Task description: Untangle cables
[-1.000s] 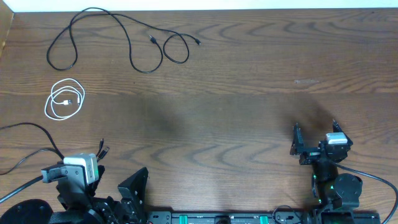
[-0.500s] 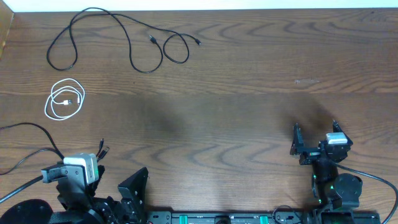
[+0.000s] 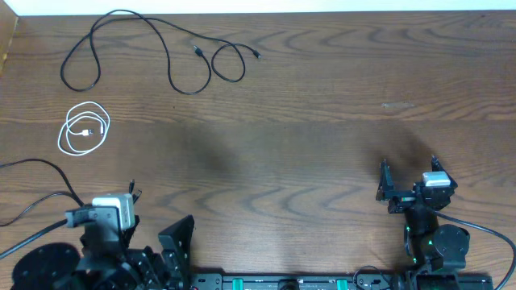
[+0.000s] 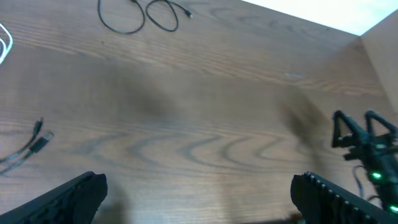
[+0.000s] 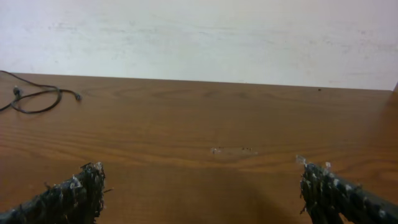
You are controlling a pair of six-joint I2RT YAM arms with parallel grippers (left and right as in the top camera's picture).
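Wood-grain worktop (image 3: 306,97) carries the white cable and the black ones well apart. A thin black cable (image 3: 168,60) sprawls in loose loops near the far left edge. The white cable (image 3: 87,131) lies coiled by itself, nearer the left arm, and neither crosses the other. That separation suggests the untangling is essentially finished. The left pincer (image 4: 199,182) and right pincer (image 5: 200,171) hang spread wide and empty at the near edge, clear of the cables.

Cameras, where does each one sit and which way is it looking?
Overhead: above the table, looking straight down; left arm and right arm at the near edge.
Left wrist: high, facing across the table; open left end effector at bottom.
Right wrist: low, facing the wall; open right end effector at bottom.
Shared: all three catch the far black cable.
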